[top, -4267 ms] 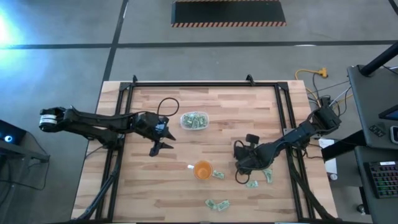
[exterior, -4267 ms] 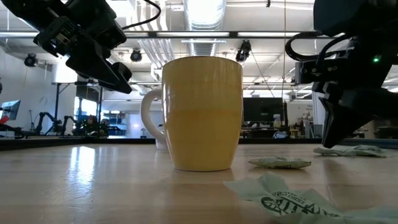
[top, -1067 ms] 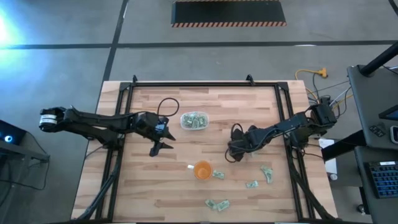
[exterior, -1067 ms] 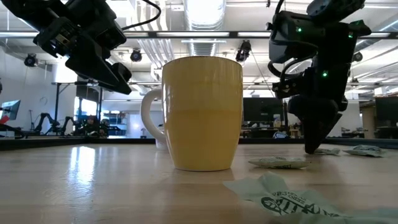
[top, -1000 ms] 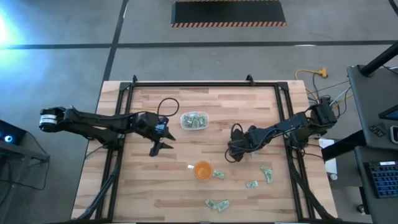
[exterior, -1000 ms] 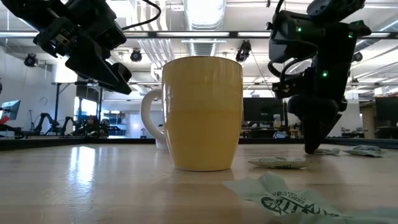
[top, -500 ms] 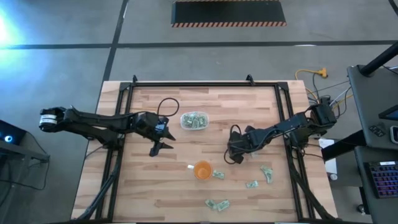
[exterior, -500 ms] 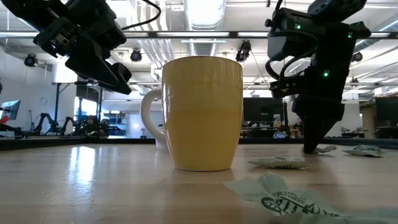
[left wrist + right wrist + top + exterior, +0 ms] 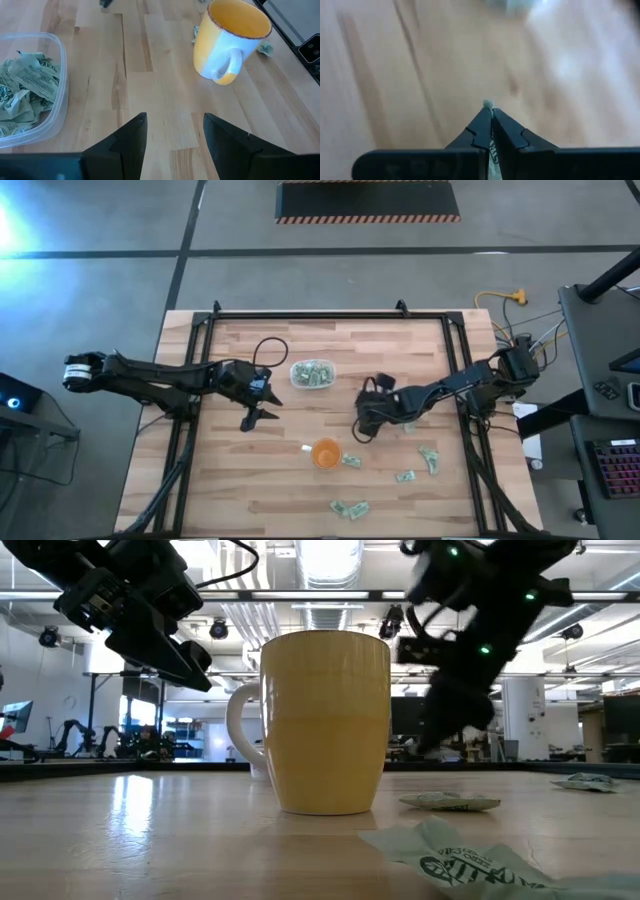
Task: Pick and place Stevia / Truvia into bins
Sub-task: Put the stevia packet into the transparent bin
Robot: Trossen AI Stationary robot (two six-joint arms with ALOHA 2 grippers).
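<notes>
Two arms are over your desk (image 9: 300,490). Starting from the left edge, your left gripper (image 9: 254,417) hangs above the boards a little left of the desk's middle, its fingers (image 9: 129,142) partly open with nothing between them. In the left wrist view it looks past those fingers at bare wood, with the tub to one side and the cup farther off.

Next comes the tub (image 9: 312,374), sitting towards the far edge near the middle, already holding a heap of crumpled sachets (image 9: 27,87). Below it, towards the near edge, you have the cup (image 9: 326,453), upright, with its white handle sticking out on the left and one sachet touching or nearly touching its right side.

Right of the cup, your right gripper (image 9: 361,430) points down between the tub and the cup, well clear of both. Its fingers (image 9: 481,131) are pressed together on a sachet (image 9: 491,145), of which only a thin edge shows between the tips.

Loose sachets (image 9: 428,457) lie towards the near right corner, and one more pair (image 9: 349,507) rests close to the near edge.
</notes>
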